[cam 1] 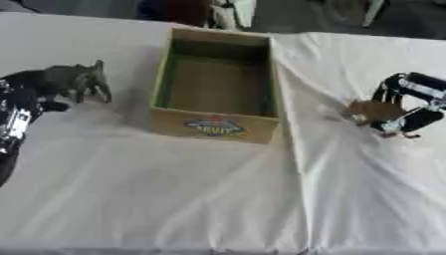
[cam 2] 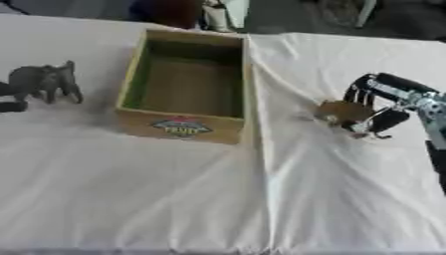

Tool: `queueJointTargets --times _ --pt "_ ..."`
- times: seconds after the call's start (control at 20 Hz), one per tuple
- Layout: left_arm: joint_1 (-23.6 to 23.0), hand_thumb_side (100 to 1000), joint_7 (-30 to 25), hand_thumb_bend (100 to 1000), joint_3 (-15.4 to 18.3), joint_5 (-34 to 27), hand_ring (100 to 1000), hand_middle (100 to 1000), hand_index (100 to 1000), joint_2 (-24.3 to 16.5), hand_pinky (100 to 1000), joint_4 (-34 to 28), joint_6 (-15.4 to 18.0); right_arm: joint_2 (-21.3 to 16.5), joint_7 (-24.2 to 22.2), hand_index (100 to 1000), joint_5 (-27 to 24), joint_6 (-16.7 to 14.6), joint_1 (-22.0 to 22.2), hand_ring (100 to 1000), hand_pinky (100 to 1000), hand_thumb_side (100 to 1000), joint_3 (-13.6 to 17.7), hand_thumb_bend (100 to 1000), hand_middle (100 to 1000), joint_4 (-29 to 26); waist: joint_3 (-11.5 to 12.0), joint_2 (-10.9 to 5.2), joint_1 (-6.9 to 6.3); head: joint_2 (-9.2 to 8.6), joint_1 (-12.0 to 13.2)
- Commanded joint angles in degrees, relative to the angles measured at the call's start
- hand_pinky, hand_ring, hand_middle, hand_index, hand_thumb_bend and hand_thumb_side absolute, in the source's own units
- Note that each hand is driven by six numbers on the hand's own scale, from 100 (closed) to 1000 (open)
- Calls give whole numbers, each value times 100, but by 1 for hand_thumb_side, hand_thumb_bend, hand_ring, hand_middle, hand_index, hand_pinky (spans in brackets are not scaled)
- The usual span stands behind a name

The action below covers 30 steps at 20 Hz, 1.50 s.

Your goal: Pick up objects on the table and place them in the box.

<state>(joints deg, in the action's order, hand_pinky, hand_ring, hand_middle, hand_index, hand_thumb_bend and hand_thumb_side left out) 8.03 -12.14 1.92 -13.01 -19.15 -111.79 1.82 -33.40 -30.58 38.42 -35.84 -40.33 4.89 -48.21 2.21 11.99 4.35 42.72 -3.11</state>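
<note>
The right hand (cam 2: 376, 112), fingers curled around a small brown object (cam 2: 341, 110) on the surface (cam 1: 174, 199), seems mid-pickup. Next: lift it left into the empty box (cam 1: 214, 127). Left hand (cam 1: 19, 107): grip unclear, raised clear of a grey elephant (cam 1: 80, 79).

grey elephant (cam 2: 45, 79) standing left of open box (cam 1: 216, 84); brown object (cam 2: 341, 110) right

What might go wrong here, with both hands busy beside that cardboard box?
The right hand curls around a small brown object low on the wrinkled white cloth; it might snag the cloth or drop the object. The left hand is raised clear of the grey elephant figure, which could tip over. Either arm, swinging inward, may bump the box wall.
</note>
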Motion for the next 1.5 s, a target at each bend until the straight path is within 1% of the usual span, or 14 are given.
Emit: queueJointTargets --times 0.05,0.15,0.3,0.35,0.5,0.6,0.85,0.9,1.15,1.5 --pt "55 469 -9 100 12 35 793 643 793 -64 716 -44 -2 -130 -1496 601 126 -1613 -87 502 420 145 0 397 539 -4 1 -76 -11 28 -8" --pt "56 470 -11 100 11 36 793 643 793 -63 717 -41 -5 -123 -1439 588 156 -1613 -93 490 405 157 -6 370 529 7 2 -75 -9 28 -9" --pt "56 470 -15 100 9 37 793 643 793 -61 717 -40 -5 -119 -1334 553 164 -1613 -100 459 372 184 -3 291 501 7 -3 -76 -7 31 -8" --pt "56 470 -15 100 10 37 793 643 793 -62 717 -39 -6 -120 -1300 548 163 -1613 -104 454 367 187 -2 279 496 4 -5 -77 -7 32 -8" --pt "53 470 -15 100 10 37 793 643 793 -62 717 -38 -6 -124 -1212 518 147 -1613 -112 427 341 200 10 189 469 -5 -4 -80 -8 31 -9" --pt "52 470 -16 100 10 36 793 643 793 -62 717 -38 -5 -127 -1178 509 132 -1613 -119 419 332 200 14 170 462 -12 -3 -83 -8 31 -11" --pt "50 470 -18 100 7 36 793 644 793 -61 717 -38 -6 -129 -1164 501 62 -1613 -146 410 322 198 28 163 455 -40 0 -80 -11 26 -15" --pt "50 470 -20 100 7 38 793 644 793 -60 717 -38 -6 -130 -1173 500 45 -1613 -152 409 320 206 31 150 454 -46 3 -79 -12 26 -16" --pt "45 467 -20 100 8 34 793 644 793 -67 717 -45 0 -157 -1279 495 -124 -1613 -244 404 314 199 38 158 450 -149 16 -88 -15 29 -15" --pt "24 467 -26 100 3 16 793 644 793 -90 718 -39 -4 -237 -1714 497 -643 -1613 -626 409 319 214 -36 192 454 -395 13 -144 13 51 -1"
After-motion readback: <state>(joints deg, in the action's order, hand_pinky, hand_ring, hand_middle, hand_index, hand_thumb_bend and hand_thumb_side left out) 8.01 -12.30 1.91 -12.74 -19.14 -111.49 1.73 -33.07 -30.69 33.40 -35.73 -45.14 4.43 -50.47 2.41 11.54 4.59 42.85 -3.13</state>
